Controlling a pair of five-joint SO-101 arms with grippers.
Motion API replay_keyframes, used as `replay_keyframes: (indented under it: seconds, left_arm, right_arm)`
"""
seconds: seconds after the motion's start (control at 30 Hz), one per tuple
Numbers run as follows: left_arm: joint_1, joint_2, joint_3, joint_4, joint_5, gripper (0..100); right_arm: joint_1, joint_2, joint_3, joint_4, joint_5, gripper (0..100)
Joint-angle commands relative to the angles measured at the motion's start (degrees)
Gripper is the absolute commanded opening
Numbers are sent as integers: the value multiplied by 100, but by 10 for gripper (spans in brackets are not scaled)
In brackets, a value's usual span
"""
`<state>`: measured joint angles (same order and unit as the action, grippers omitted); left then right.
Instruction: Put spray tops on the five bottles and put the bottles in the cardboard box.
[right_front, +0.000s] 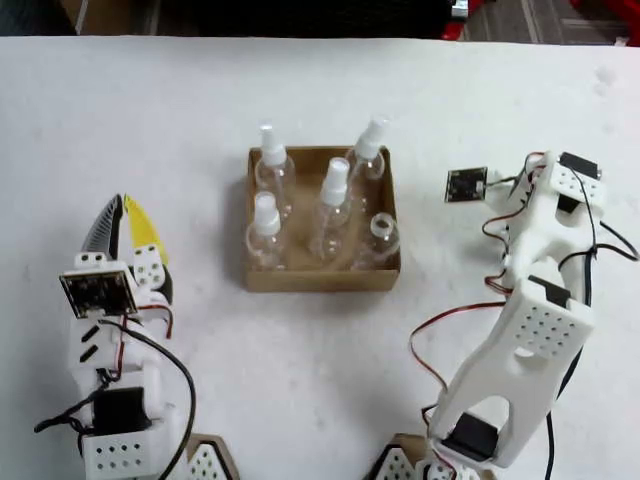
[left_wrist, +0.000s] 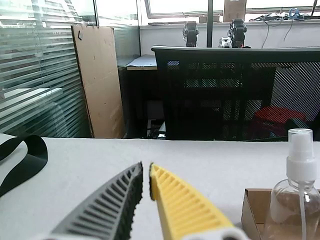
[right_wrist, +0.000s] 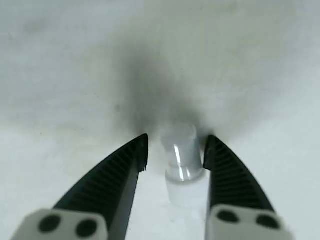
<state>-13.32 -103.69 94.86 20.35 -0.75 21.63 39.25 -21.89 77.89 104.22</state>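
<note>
Cardboard box (right_front: 322, 279) | five bottles (right_front: 272, 176) inside | four with spray tops (right_front: 334, 178) | one bare-necked

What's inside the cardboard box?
Five clear bottles stand in the cardboard box: four wear spray tops, one has a bare neck. They cover most of the box floor.

Five clear bottles (right_front: 332, 215) stand upright in the open cardboard box (right_front: 320, 279). Four wear white spray tops (right_front: 270, 146); the uncapped bottle (right_front: 380, 238) fills the near right corner. The last spray top (right_wrist: 183, 171) sits on the bench (right_front: 300, 90).
</note>
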Motion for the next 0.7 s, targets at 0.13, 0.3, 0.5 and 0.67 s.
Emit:
replay_keyframes:
  seconds: [0.13,0.3,0.5,0.67]
  left_arm:
    - [57,-84,-97,-185,-62,32]
    - [57,-84,-97,-185,-62,32]
    - [57,-84,-97,-185,-62,32]
    - [48,-84,-97,-185,-62,32]
  right_arm:
    - [84,-163,-211,-4,-70,28]
    - [-22,-505,-202,-4,-413,16]
    - [-497,-1569,-193,4,-2629,16]
    - [-963,-2545,-149,251,-4299,16]
